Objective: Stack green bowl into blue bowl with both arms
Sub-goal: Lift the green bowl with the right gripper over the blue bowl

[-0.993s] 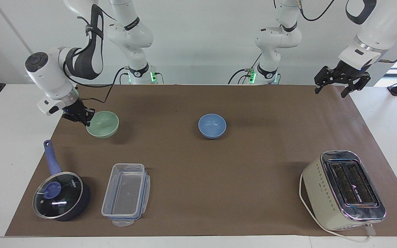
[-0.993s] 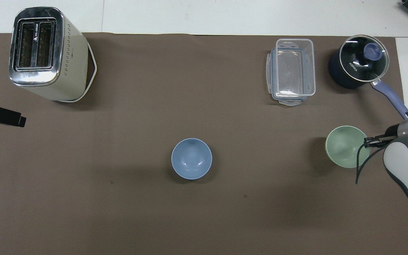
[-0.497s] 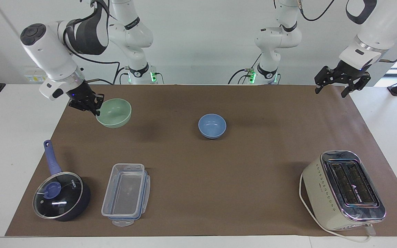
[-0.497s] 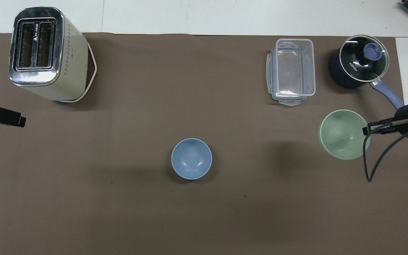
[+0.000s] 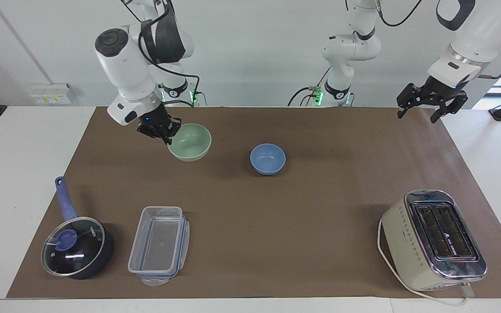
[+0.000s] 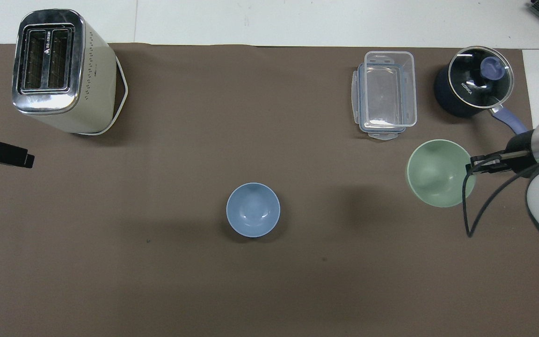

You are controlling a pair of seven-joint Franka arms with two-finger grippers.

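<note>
right gripper clamping green bowl rim, aloft, blue bowl on table

We see a cream two-slot toaster with a chrome top at the left arm's end of the brown mat. At the right arm's end, a clear rectangular plastic container lies just beside a dark blue glass-lidded saucepan.

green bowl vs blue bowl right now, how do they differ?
The green bowl is pale mint; the blue bowl is periwinkle. The green bowl hangs in the air, pinched at its rim by the shut right gripper; the blue bowl rests on the brown mat near the table's middle, untouched. The green bowl is tipped slightly; the blue bowl sits level. Both are small, round, plain, empty and alike in size.
</note>
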